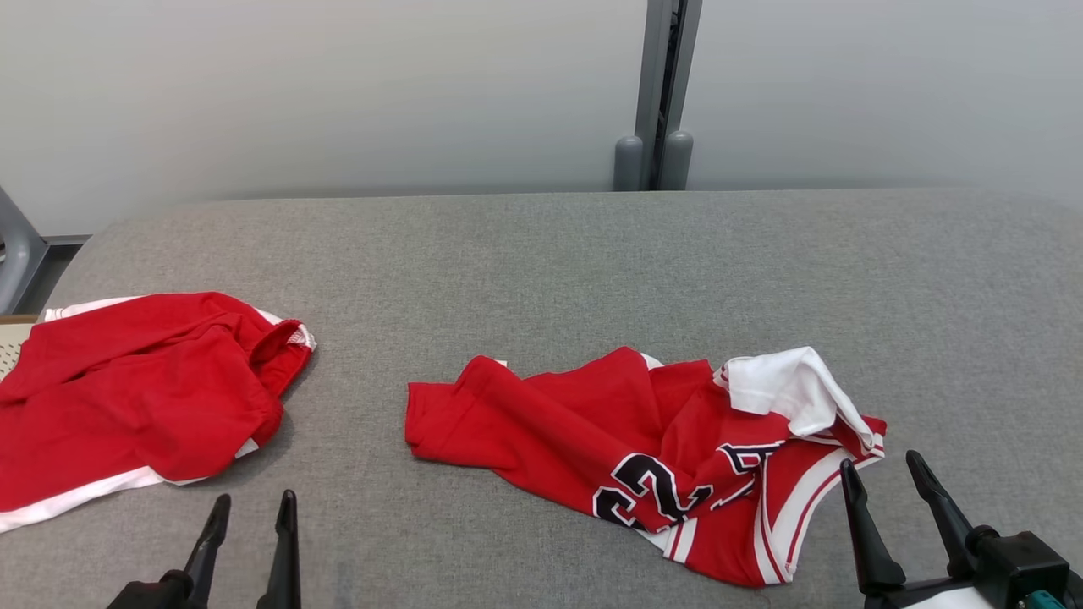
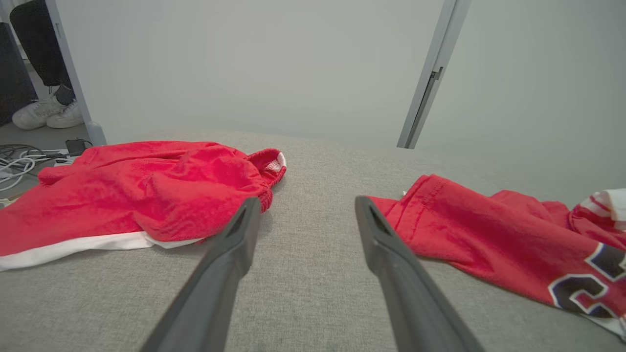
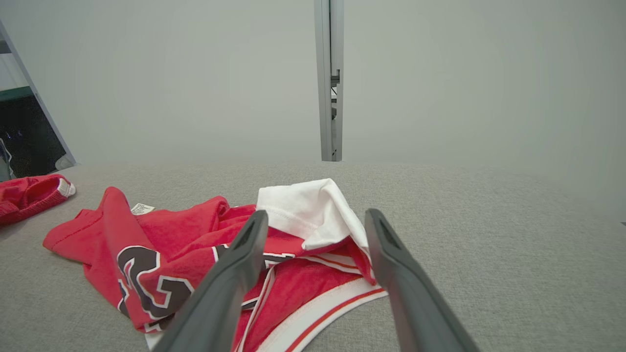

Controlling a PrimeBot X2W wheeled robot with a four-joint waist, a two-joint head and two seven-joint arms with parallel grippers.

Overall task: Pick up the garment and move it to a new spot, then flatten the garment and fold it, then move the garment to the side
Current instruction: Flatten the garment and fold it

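On the head view, a gray bench (image 1: 592, 271) holds two red clothes. The jersey (image 1: 541, 414) with the black number lies crumpled near the middle, a bit to the right. A white part (image 1: 791, 385) is flopped over its right end. The other red garment (image 1: 135, 389) lies well apart, at the left edge.

The right gripper (image 1: 881, 463) is open and empty, just beside the jersey's right end. So I think the jersey is the one to pick up. The left gripper (image 1: 255, 499) is open and empty too, over bare bench between the two clothes. Behind the jersey and to its right there is lots of free bench for a new spot.

On the left wrist view, the left gripper (image 2: 307, 201) points at bare bench (image 2: 308, 274). The other red garment (image 2: 146, 190) is on one side and the jersey (image 2: 489, 234) on the other. It touches neither.

On the right wrist view, the right gripper (image 3: 317, 215) has its fingers wide apart and aims at the white part (image 3: 303, 205) of the jersey (image 3: 186, 234). That part stands up a little, so it looks easy to pinch. The striped edge (image 3: 342, 310) lies flat below it. Past it is only bare bench.
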